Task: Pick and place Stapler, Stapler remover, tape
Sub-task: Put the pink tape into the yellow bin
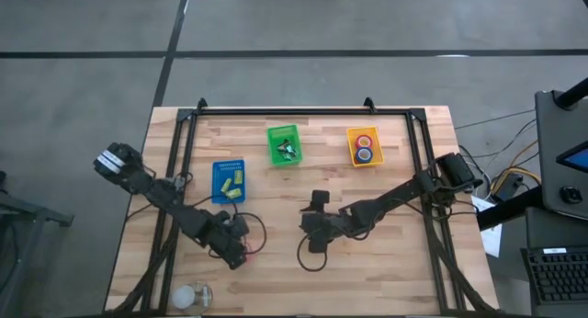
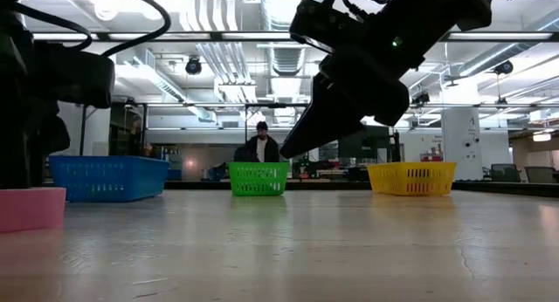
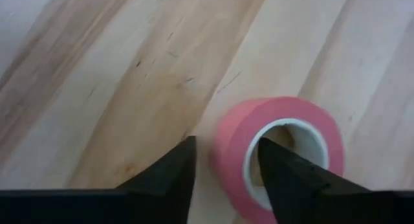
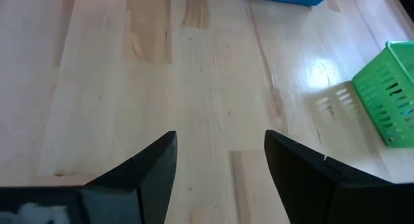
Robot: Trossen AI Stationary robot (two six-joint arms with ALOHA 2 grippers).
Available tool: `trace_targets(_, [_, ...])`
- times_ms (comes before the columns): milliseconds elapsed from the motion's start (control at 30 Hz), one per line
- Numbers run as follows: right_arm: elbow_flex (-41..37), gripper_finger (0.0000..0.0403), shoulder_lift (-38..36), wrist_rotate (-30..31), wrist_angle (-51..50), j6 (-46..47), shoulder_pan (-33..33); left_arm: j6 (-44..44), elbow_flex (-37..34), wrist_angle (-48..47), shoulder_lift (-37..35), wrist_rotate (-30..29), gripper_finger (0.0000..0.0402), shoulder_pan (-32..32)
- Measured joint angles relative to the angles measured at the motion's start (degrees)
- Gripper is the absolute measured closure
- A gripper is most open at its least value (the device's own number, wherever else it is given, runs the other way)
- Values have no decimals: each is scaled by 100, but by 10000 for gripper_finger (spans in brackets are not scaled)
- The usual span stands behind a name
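The left end effector (image 3: 223, 179), fingers parted, straddles the wall of a red tape roll (image 3: 278, 153): light, stiff, best pinched through its core.

Table (image 3: 129, 88) of pale, smooth wood; tape (image 3: 226, 140) matt red.

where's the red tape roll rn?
High view: red tape roll sits front-left on the table, at the left pincer, one finger through its core.
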Motion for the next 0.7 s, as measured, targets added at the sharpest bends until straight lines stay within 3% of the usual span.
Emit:
trace_targets(167, [0, 176, 0, -111, 29, 320, 36, 53, 6, 131, -136, -69, 317, 17])
trace_targets(267, [0, 178, 0, -392, 101, 650, 39, 129, 9, 138, -158, -395, 363, 19])
trace_targets(500, [0, 179, 0, -1019, 628, 1248, 84, 463, 9, 816, -173, -1752, 365, 22])
trace_targets(700, [-12, 179, 0, -1053, 1050, 1598, 141, 1074, 174, 1129, -173, -3727, 336, 27])
